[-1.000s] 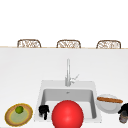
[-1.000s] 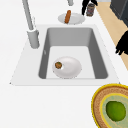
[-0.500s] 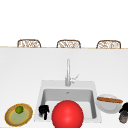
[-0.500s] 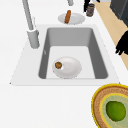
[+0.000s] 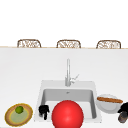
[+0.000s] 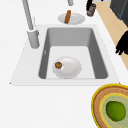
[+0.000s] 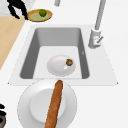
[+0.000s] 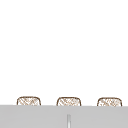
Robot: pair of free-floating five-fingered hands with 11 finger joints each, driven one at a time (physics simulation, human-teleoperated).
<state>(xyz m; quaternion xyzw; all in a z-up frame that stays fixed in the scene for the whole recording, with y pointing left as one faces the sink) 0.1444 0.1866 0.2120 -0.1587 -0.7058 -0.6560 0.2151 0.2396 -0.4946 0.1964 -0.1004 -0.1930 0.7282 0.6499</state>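
My left hand (image 5: 43,111) hangs over the sink's front left corner with its fingers open and pointing down, holding nothing. It also shows as the left hand (image 6: 123,44) beside the woven plate (image 6: 98,100) and as the left hand (image 7: 16,9) at the top left. My right hand (image 5: 124,108) is at the counter's front right, curled over the top of a small dark jar (image 5: 122,117). The jar (image 6: 91,10) stands just past a white plate (image 6: 77,18) that carries a long brown bread stick (image 6: 67,16).
A sink (image 5: 42,85) with a tall faucet (image 5: 67,72) holds a white dish (image 6: 70,68) with a small brown piece (image 6: 58,65) on it. A lime (image 5: 19,109) lies on the woven plate (image 5: 10,117). A red ball (image 5: 67,115) sits low in front. Chairs (image 5: 68,44) line the far side.
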